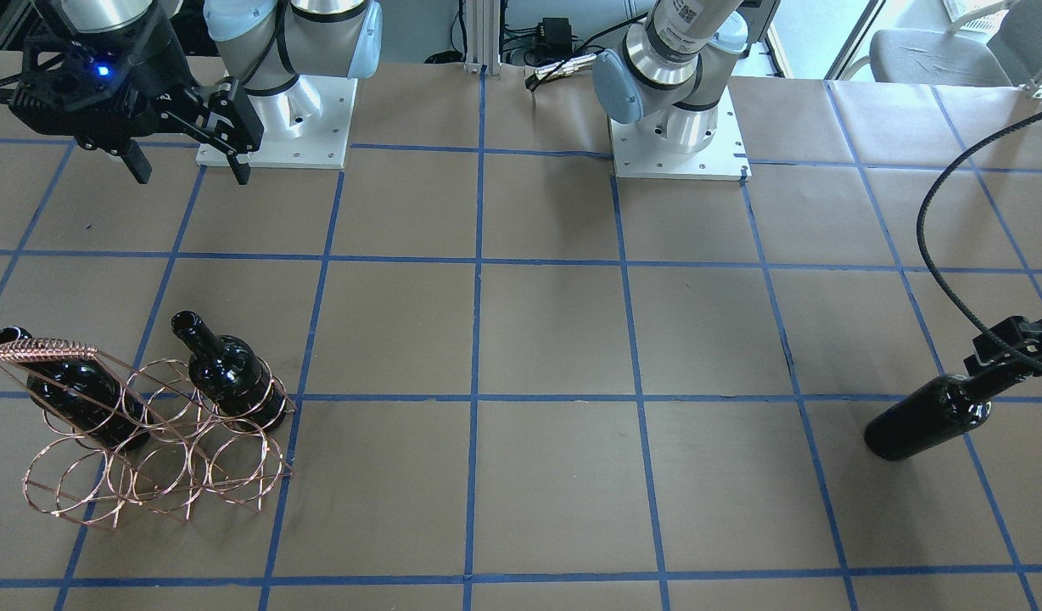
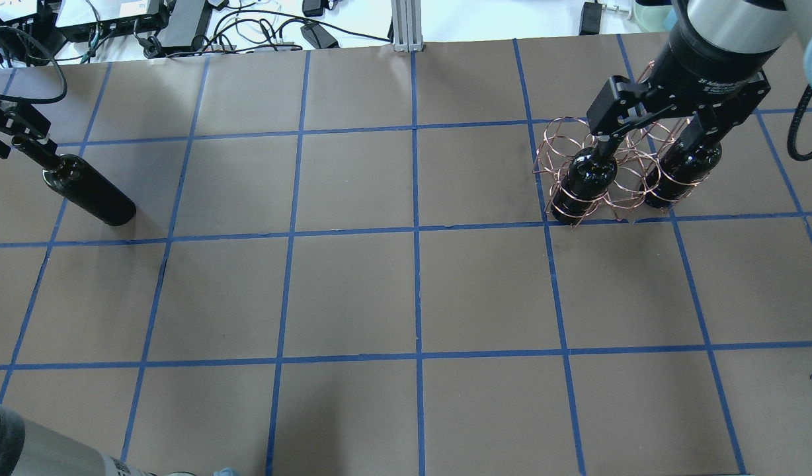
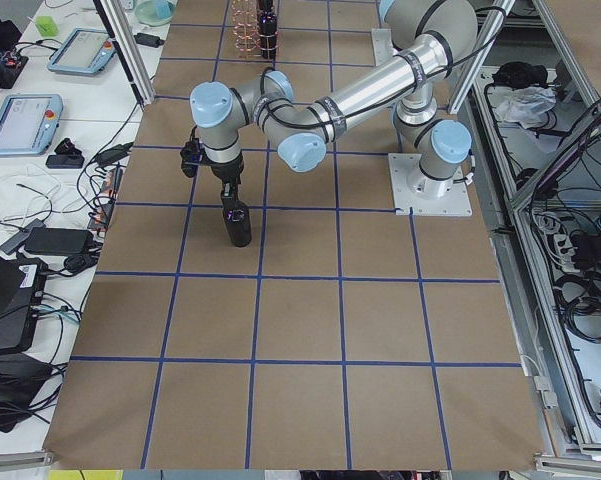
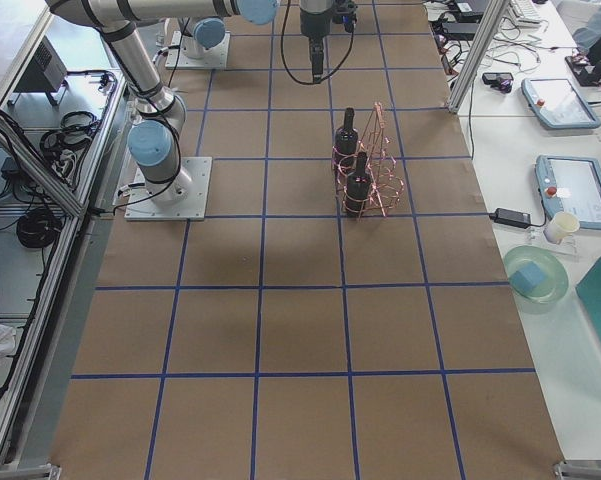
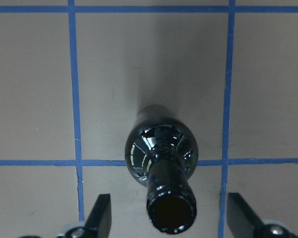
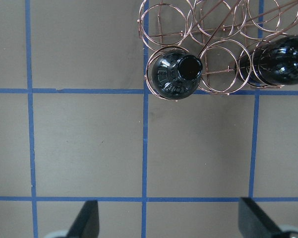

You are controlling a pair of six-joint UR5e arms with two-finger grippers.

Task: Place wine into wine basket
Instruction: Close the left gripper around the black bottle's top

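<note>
The copper wire wine basket (image 1: pixel 160 462) stands on the table and holds two black bottles (image 1: pixel 232 373) (image 1: pixel 71 395) in its outer rings; it also shows in the overhead view (image 2: pixel 614 175). My right gripper (image 1: pixel 188 170) hangs open and empty, high above the basket; in its wrist view (image 6: pixel 171 218) the basket (image 6: pixel 213 29) lies ahead of the fingers. A third wine bottle (image 1: pixel 924 420) stands upright at the far other side (image 2: pixel 92 192). My left gripper (image 2: pixel 19 135) is open, with its fingers (image 5: pixel 101 215) on either side of the bottle's neck (image 5: pixel 171 210), not touching it.
Brown paper with a blue tape grid covers the table (image 1: pixel 555 339). The two arm bases (image 1: pixel 275 119) (image 1: pixel 678 136) stand at the robot's edge. A black cable (image 1: pixel 937 246) loops above the left gripper. The basket's middle rings (image 6: pixel 215 67) hold nothing.
</note>
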